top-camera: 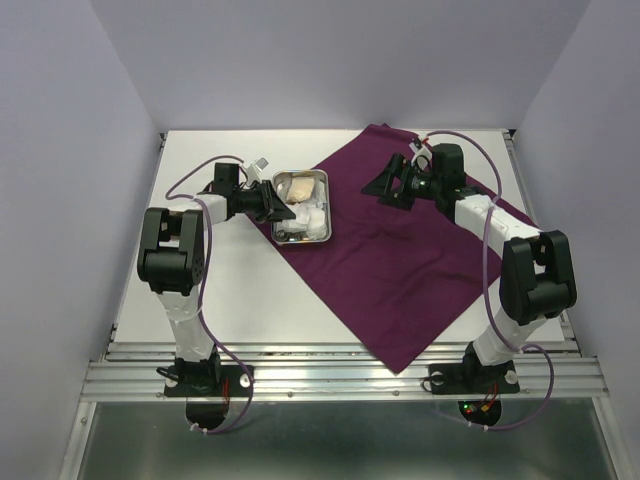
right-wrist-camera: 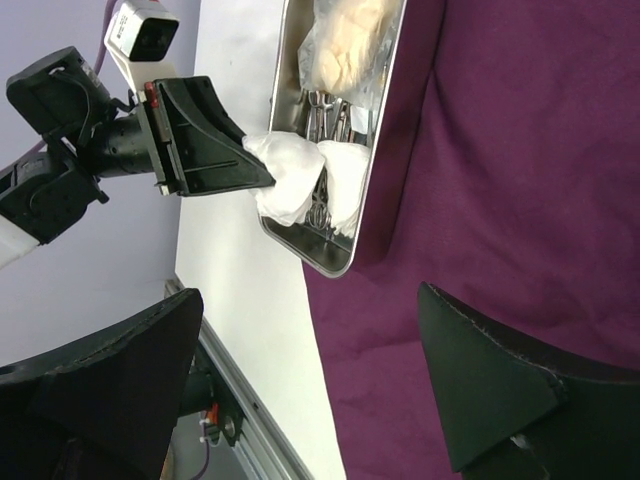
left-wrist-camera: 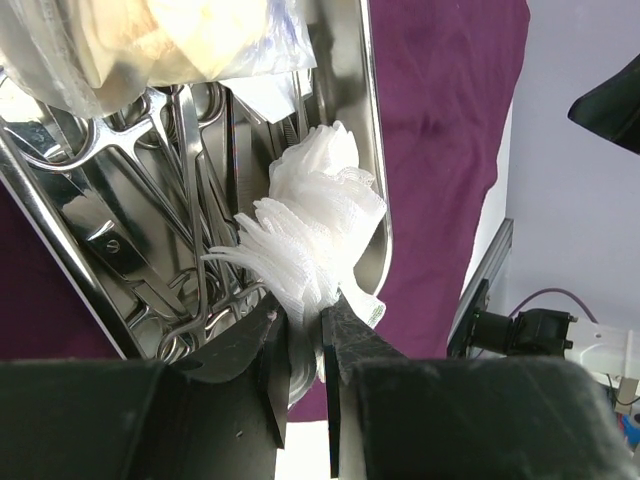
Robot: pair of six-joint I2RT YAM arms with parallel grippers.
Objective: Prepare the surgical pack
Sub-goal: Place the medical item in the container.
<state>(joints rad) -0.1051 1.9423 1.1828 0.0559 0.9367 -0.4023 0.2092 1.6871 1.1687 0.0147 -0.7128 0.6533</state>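
Note:
The plum-purple cloth lies spread as a diamond on the white table. The steel tray sits on the cloth's left corner. It holds steel scissors and forceps, a clear packet at its far end and white gauze pads. My left gripper reaches over the tray's left rim and is shut on the gauze pads, which fan out from between its fingertips. My right gripper hovers open and empty above the cloth, to the right of the tray.
White table lies left of and in front of the cloth. Lilac walls enclose the back and sides. An aluminium rail runs along the near edge by the arm bases. The right wrist view shows the left gripper holding gauze.

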